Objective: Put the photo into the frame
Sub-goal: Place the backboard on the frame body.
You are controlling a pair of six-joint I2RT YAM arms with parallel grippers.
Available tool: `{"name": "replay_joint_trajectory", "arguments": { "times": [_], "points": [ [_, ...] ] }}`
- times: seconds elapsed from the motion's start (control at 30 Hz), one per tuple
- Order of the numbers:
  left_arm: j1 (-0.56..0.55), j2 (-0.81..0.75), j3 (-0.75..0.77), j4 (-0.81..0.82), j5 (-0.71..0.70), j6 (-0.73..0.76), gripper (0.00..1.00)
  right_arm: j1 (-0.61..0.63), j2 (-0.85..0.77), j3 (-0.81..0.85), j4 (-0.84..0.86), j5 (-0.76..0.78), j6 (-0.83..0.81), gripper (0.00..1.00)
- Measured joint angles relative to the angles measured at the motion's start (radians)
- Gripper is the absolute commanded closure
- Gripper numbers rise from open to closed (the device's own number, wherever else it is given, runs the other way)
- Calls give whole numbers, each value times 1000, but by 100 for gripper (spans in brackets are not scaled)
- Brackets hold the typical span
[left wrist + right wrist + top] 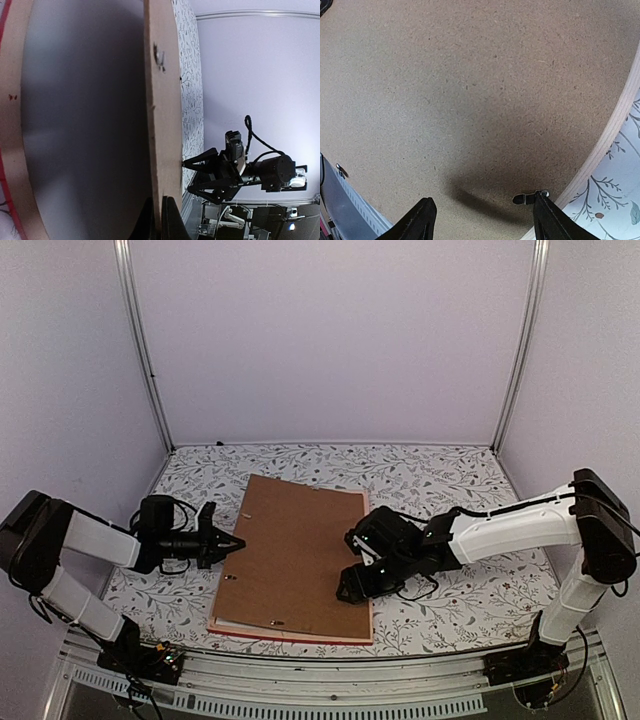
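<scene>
The plain brown backing board (pixel 295 550) lies over the frame, whose red edge (pixel 290 633) shows along the near side. The photo is hidden; no red or dark brown print shows. My left gripper (pixel 232 542) is shut on the board's left edge. In the left wrist view its fingers (pixel 158 198) pinch the board (pixel 162 100), which is raised off the frame's pale wood back (pixel 12 125). My right gripper (pixel 350 585) is open, low over the board's right side. In the right wrist view (pixel 482 215) its jaws straddle bare board (pixel 470 90) beside a small metal tab (pixel 527 198).
The floral tablecloth (pixel 440 475) covers the table around the frame. The frame's pale rail (pixel 615 135) runs past my right finger. Small metal tabs (pixel 277 622) sit along the board's edges. The right gripper (pixel 200 172) touches the board in the left wrist view. Walls enclose three sides.
</scene>
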Motion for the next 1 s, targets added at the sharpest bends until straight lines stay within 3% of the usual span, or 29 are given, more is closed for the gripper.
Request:
{"name": "replay_joint_trajectory", "arguments": {
  "times": [0.5, 1.0],
  "points": [
    [12, -14, -10, -8, 21, 6, 100, 38, -51, 24, -92, 43, 32, 30],
    [73, -21, -2, -84, 51, 61, 100, -53, -200, 5, -93, 69, 31, 29]
  ]
}}
